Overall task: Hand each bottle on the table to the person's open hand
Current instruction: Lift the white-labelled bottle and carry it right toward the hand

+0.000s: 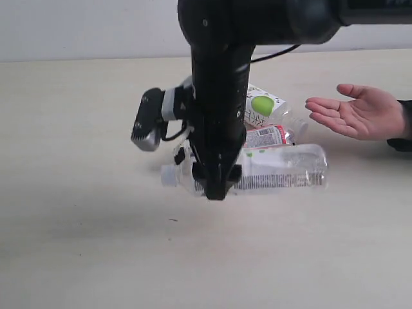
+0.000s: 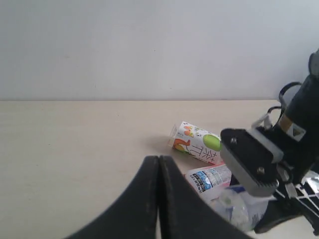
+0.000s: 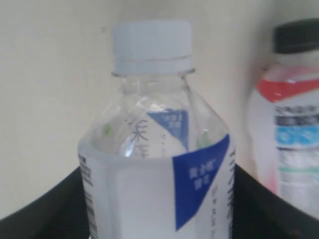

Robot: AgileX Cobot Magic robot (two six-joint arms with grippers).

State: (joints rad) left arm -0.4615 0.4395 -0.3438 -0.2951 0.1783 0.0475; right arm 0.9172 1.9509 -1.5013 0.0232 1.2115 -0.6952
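Note:
A clear bottle with a white label and white cap (image 1: 283, 168) hangs on its side above the table (image 1: 77, 225). My right gripper (image 1: 215, 183) reaches down over its neck end. In the right wrist view the black fingers (image 3: 45, 209) press both sides of this bottle (image 3: 154, 164), so the gripper (image 3: 157, 199) is shut on it. Just behind lie a red-and-white bottle with a black cap (image 1: 267, 135) and a green-apple bottle (image 1: 262, 106). The person's open hand (image 1: 357, 112) waits palm up at the right. My left gripper (image 2: 159, 199) is shut and empty, off to the side of the bottles.
The right arm (image 1: 219, 77) and its wrist camera (image 1: 148, 122) hang over the middle of the table and hide part of the bottles. A pale wall (image 1: 77, 26) runs along the table's far edge. The person's dark sleeve (image 1: 402, 129) lies at the right edge.

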